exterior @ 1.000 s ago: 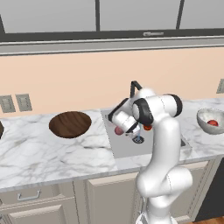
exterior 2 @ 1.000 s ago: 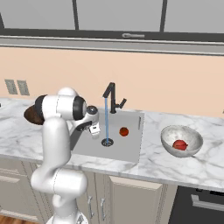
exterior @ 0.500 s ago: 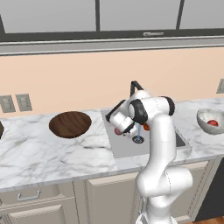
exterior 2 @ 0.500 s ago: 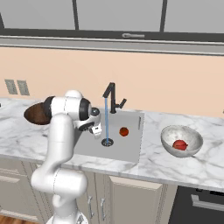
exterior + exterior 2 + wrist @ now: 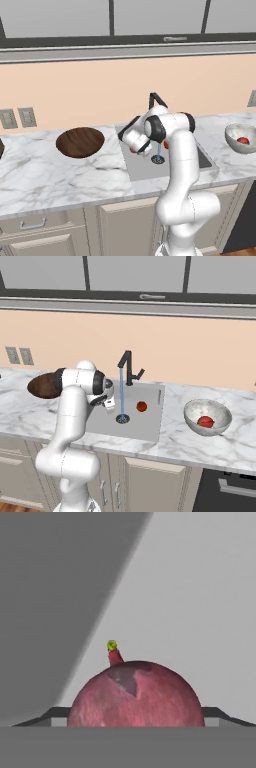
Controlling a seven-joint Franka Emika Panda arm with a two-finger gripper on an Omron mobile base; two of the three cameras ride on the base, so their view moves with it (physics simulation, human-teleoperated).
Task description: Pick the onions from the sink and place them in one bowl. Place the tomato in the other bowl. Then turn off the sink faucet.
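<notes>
- End effector (image 5: 137,148) sits low over the left part of the sink (image 5: 150,428), clenched on the mauve-pink onion (image 5: 136,693). In the hand view the onion fills the space between the two dark tips, stem end pointing away from the hand. Judged a firm grip: the ball sits centred, not off to one tip.
- Just beyond the end effector, the water stream (image 5: 121,391) falls from the sink faucet (image 5: 128,367) to the drain (image 5: 122,418). The tap is running, so the last step of the task is not yet done.
- A little farther right in the basin lies the tomato (image 5: 141,406), glossy orange-red, apart from the stream and untouched. It is for the wooden bowl.
- Well off to the end effector's left on the worktop (image 5: 60,175) stands the wooden bowl (image 5: 80,141), nothing visible in it.
- Farthest, well to the right past the sink, the pale bowl (image 5: 207,416) holds the deep red onion (image 5: 205,421). The held onion belongs there too, so the carry must cross the whole basin, clear of the faucet.
</notes>
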